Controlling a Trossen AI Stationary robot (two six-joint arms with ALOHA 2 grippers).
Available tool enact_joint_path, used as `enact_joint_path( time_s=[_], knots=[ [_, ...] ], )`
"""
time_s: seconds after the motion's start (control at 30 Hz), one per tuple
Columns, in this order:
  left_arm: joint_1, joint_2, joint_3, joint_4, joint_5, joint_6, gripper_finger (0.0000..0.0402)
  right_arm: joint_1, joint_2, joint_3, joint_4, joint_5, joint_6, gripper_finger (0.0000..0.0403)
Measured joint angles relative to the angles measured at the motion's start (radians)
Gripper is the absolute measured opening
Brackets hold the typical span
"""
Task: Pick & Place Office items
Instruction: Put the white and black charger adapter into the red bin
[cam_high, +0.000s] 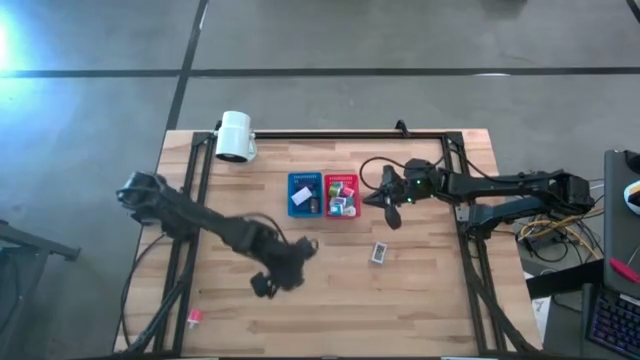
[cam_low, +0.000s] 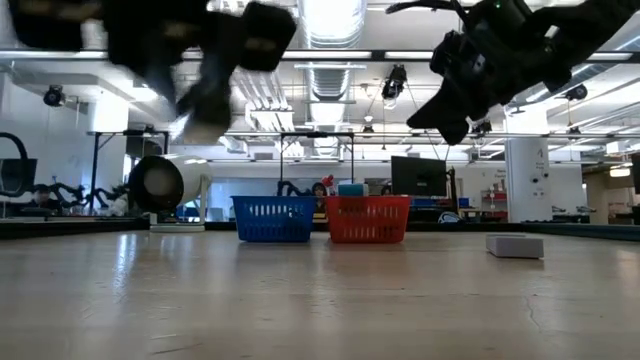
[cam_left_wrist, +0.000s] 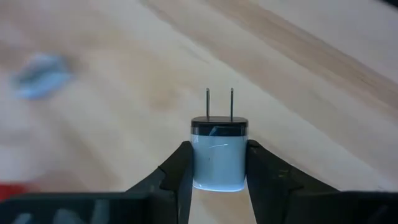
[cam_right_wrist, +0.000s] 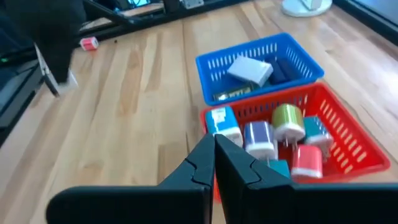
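My left gripper hangs over the near-left part of the table and is shut on a pale blue wall plug with two metal prongs. My right gripper is shut and empty, hovering just right of the red bin. The red bin holds several small plugs and blocks, blue, white, green and red. The blue bin holds a white block and some dark pieces. A grey-white block lies flat on the table, and a small pink piece lies near the near-left corner. My left gripper pinches the pale blue plug by its two side faces, one finger on each side. The black prong end sticks out past the fingertips. The plug is lifted clear of the table.
A white cylinder lamp stands at the far-left of the table. The two bins sit side by side at the table's middle far part. A dark metal frame runs along the table's far edge and sides. Bare wood lies near the near edge.
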Motion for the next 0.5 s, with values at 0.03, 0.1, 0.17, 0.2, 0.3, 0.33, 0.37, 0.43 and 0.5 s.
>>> enact_joint_path(
  time_s=[0.03,0.1,0.17,0.2,0.3,0.33,0.37,0.43,0.5],
  knots=[
    [0.02,-0.029,0.0,0.014,-0.002,0.001,0.0117,0.0,0.0,-0.008,0.005,0.0,0.0,0.0008],
    [0.062,-0.084,0.0,0.044,-0.006,0.004,0.0117,0.0,0.0,-0.029,0.013,0.004,0.0,0.0008],
    [0.115,-0.137,0.0,0.107,-0.005,0.002,0.0117,0.0,0.0,-0.05,0.024,0.017,0.001,0.0008],
    [0.145,-0.157,0.0,0.145,-0.005,-0.011,0.0117,0.0,0.0,-0.059,0.032,0.02,0.002,0.0008],
    [0.252,-0.197,0.002,0.27,-0.021,-0.083,0.0117,0.004,0.0,-0.087,0.056,0.023,0.008,0.0008],
    [0.288,-0.2,0.002,0.304,-0.029,-0.114,0.0117,0.006,0.0,-0.098,0.069,0.023,0.013,0.0008],
    [0.326,-0.201,0.002,0.33,-0.032,-0.145,0.0117,0.01,0.0,-0.11,0.086,0.023,0.022,0.0008],
    [0.403,-0.192,0.002,0.364,-0.032,-0.213,0.0117,0.022,0.0,-0.141,0.134,0.029,0.044,0.0008],
    [0.473,-0.166,0.003,0.383,-0.031,-0.304,0.0117,0.036,0.0,-0.178,0.202,0.051,0.052,0.0008]
  ],
)
